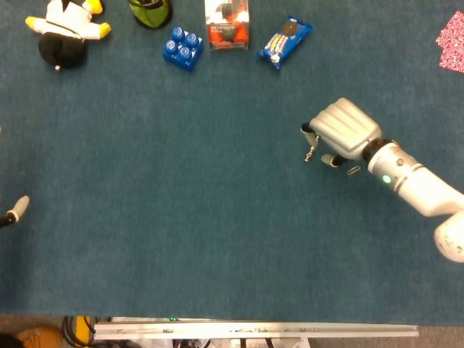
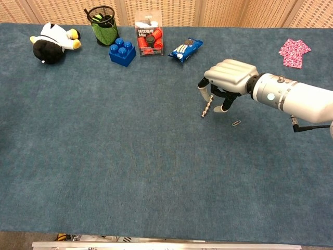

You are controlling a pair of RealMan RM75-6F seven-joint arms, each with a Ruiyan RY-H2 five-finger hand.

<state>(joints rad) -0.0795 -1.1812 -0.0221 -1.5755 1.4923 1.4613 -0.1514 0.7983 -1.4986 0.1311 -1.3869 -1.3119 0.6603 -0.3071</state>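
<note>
Over the bead chain (image 2: 207,109), the right robot hand (image 2: 227,78) hovers, fingers apart.

- The white right hand (image 1: 342,130) covers the upper end of the short beaded metal chain (image 1: 310,154); contact cannot be told.
- Only a pale fingertip of the left hand (image 1: 20,205) shows at the head view's edge.
- The green mesh cup (image 1: 151,11) is cut off at the top.

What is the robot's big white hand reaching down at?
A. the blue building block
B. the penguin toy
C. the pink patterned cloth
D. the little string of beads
D: the right hand hangs right over the little string of beads, fingers pointing down around its upper end, while the block, penguin toy and pink cloth all lie far off.
</note>
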